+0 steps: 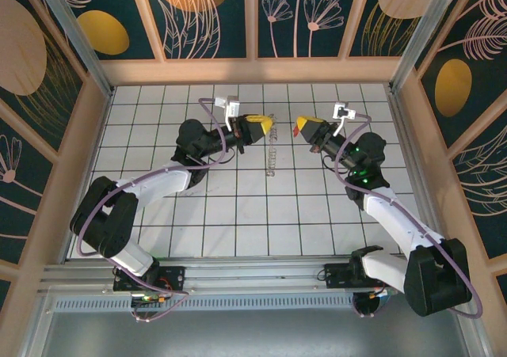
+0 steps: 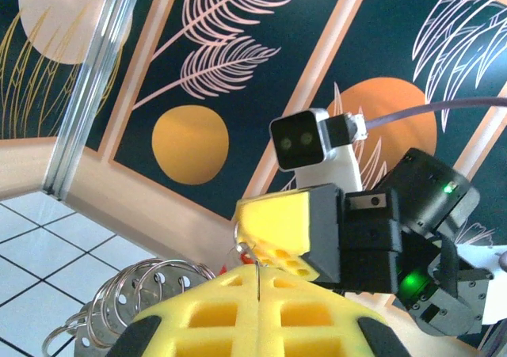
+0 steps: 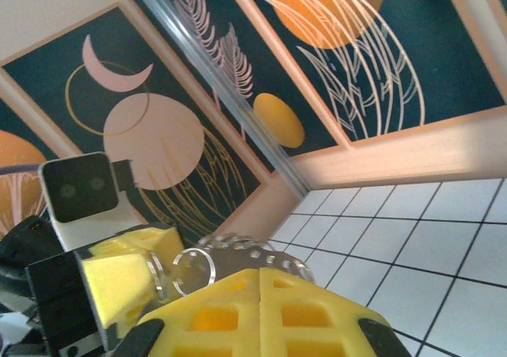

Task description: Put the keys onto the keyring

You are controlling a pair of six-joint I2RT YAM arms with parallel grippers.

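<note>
Ringing the white-tiled table [image 1: 238, 222] stand floral panels [image 1: 198, 17].

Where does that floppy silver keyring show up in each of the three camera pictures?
Top external: keyring at centre, a pale chain just below the gap between left gripper and right gripper.
Left wrist: lower left, silver loops beside the yellow pads.
Right wrist: bottom centre, just above the yellow pads.
Shared landmark: the white tiled table.

The right pincer [image 3: 260, 313] has its yellow pads pressed together. Silvery keyring [image 3: 238, 250] loops lie just beyond, beside the left pincer [image 3: 119, 282], above the white-tiled tabletop [image 3: 444, 238].
</note>
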